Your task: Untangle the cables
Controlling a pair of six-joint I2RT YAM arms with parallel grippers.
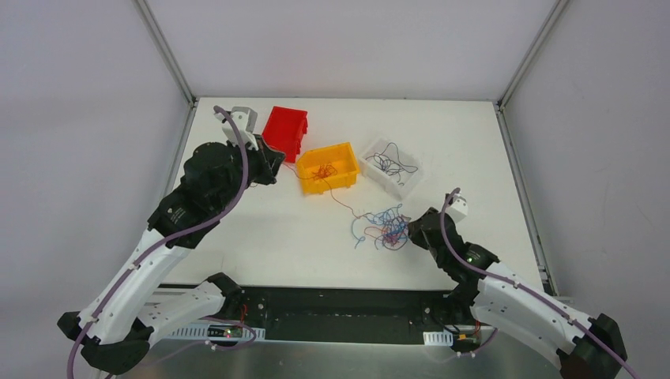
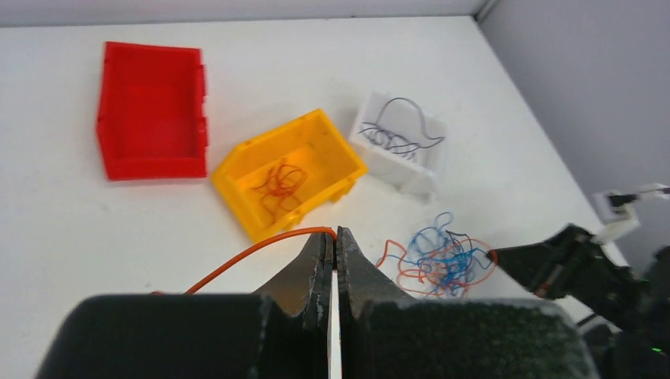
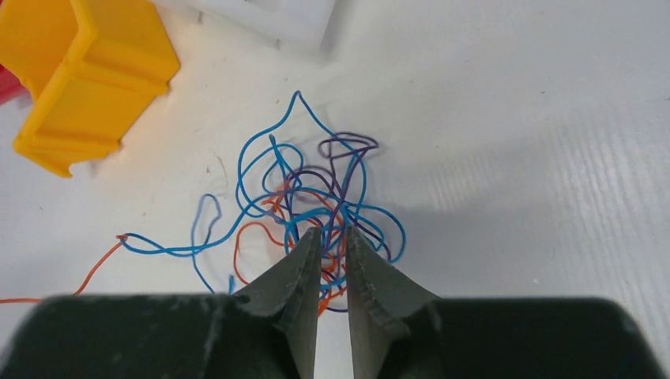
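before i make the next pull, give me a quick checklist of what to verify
1. Left gripper shut on the orange wire: ok.
2. Right gripper gripping the tangle: cannot tell; its jaws stand nearly closed over strands, and a slit shows.
3. Orange wire free of the tangle: cannot tell; its far end leaves the left wrist view.
4. Tangle sorted: not ok; blue, orange and dark strands are knotted together.
5. Yellow bin holds only orange wires: ok.
6. White bin holds only dark wires: ok.
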